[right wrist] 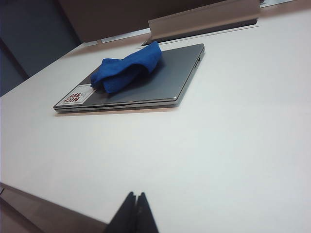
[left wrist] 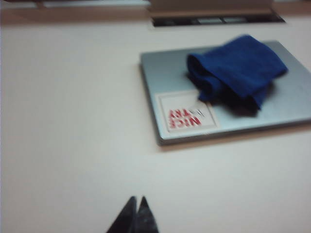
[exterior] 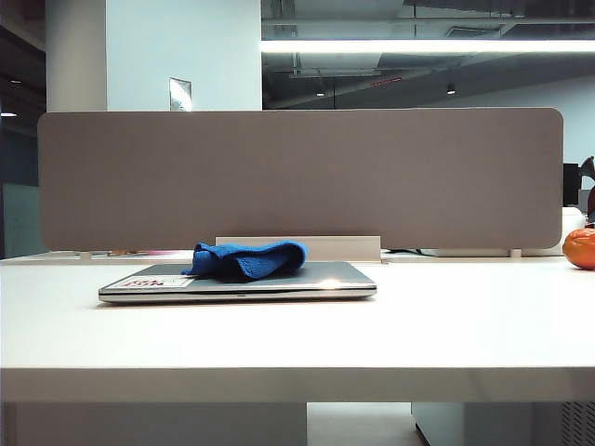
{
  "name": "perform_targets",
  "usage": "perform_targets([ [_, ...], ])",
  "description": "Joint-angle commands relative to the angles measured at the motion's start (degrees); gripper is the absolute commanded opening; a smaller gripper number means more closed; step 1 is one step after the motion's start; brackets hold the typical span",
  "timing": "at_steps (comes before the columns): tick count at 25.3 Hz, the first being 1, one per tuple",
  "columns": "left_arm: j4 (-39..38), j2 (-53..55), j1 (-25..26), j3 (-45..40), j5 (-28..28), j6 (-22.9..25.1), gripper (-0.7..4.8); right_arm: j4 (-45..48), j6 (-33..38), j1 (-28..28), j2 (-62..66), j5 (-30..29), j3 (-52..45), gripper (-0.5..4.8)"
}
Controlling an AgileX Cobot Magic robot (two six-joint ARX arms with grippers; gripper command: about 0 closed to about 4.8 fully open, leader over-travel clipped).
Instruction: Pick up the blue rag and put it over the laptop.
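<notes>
Royal-blue and fuzzy, the blue rag point(exterior: 249, 259) lies bunched in a loose fold on the closed lid of the laptop point(exterior: 325, 275), and you can see it covers only part of that lid. It sits toward the half of the lid that carries the white-and-red sticker point(exterior: 153, 281), one folded edge reaching close to the sticker without hiding it; the far end of the silver-grey lid is bare. The laptop lies flat on the white table point(exterior: 446, 325), in front of the grey divider panel point(exterior: 297, 177).

Look at the left wrist view: the left gripper point(left wrist: 135, 200) shows only its two dark fingertips, pressed together with nothing between them. It hovers over bare tabletop, well apart from the rag point(left wrist: 238, 68), with the sticker corner point(left wrist: 186, 116) of the laptop point(left wrist: 165, 73) as the nearest part of the machine to it. The picture is a little blurred.

In the right wrist view the right gripper point(right wrist: 135, 195) is likewise closed, its tips meeting and holding nothing. It sits low near the table's front edge, and the rag point(right wrist: 125, 70) and the laptop point(right wrist: 170, 77) lie well away from it across open white surface.

Neither gripper shows in the exterior view. At that view's right edge an orange round object point(exterior: 580, 248) sits on the table, apart from everything else.
</notes>
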Motion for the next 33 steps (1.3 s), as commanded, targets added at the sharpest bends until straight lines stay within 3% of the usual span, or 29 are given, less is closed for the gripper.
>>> perform_targets([
  [1, 7.41, -2.78, 2.58, -4.13, -0.31, -0.59, -0.05, 0.94, -0.17, 0.04, -0.09, 0.11, -0.22, -0.01],
  [4, 12.17, -6.95, 5.01, -8.94, -0.15, -0.63, -0.05, 0.94, -0.20, 0.04, -0.09, 0.11, -0.20, 0.00],
  [12, 20.92, -22.82, 12.90, -21.24, 7.26, -1.57, -0.05, 0.94, -0.17, 0.04, -0.09, 0.11, -0.22, 0.00],
  [33, 16.79, -31.26, 14.01, -25.46, 7.08, -3.19, -0.05, 0.94, -0.17, 0.04, -0.11, 0.11, -0.22, 0.00],
])
